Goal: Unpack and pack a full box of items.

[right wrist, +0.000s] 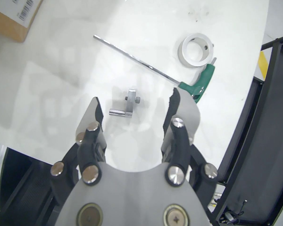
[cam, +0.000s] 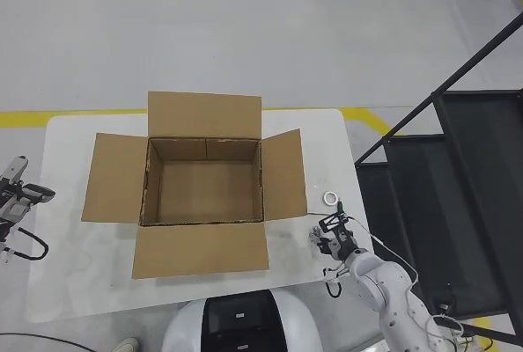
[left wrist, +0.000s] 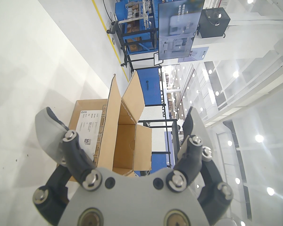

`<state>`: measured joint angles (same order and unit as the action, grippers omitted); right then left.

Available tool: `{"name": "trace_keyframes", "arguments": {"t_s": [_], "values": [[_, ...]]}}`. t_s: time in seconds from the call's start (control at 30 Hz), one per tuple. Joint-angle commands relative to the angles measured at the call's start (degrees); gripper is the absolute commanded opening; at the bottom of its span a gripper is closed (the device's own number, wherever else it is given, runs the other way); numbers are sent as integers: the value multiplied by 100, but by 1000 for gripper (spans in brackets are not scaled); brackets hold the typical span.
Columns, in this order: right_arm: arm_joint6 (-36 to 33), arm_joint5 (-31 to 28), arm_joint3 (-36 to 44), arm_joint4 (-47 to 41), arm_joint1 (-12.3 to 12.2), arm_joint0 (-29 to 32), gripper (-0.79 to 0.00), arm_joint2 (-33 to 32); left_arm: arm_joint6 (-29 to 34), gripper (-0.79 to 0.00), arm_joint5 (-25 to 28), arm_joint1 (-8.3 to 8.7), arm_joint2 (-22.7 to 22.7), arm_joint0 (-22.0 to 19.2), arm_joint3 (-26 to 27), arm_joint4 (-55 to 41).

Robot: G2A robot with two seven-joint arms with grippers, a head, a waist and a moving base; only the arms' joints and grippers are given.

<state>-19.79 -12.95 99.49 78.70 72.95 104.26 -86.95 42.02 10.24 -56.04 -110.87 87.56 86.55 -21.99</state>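
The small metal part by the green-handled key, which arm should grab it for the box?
Right, most likely. The right gripper is open, the metal part lying just ahead of its jaws. The left gripper, also open, sits on the opposite side of the box.

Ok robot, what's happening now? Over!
Left gripper open. Right gripper open by metal part, hex key, white ring. Box open, empty. Nothing in the way.
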Motion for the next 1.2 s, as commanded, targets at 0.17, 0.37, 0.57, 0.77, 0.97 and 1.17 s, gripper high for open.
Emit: {"name": "trace_keyframes", "arguments": {"t_s": [0.17,0.37,0.57,0.77,0.97,1.17], "values": [[850,-371,673,-957,-30,531,0,-472,0,0,0,0,0,0,0,0],[1204,-420,948,-1132,-42,737,0,-616,0,0,0,0,0,0,0,0],[1204,-420,948,-1132,-42,737,0,-616,0,0,0,0,0,0,0,0],[1204,-420,948,-1132,-42,737,0,-616,0,0,0,0,0,0,0,0],[1204,-420,948,-1132,-42,737,0,-616,0,0,0,0,0,0,0,0],[1204,-420,948,-1132,-42,737,0,-616,0,0,0,0,0,0,0,0]]}}
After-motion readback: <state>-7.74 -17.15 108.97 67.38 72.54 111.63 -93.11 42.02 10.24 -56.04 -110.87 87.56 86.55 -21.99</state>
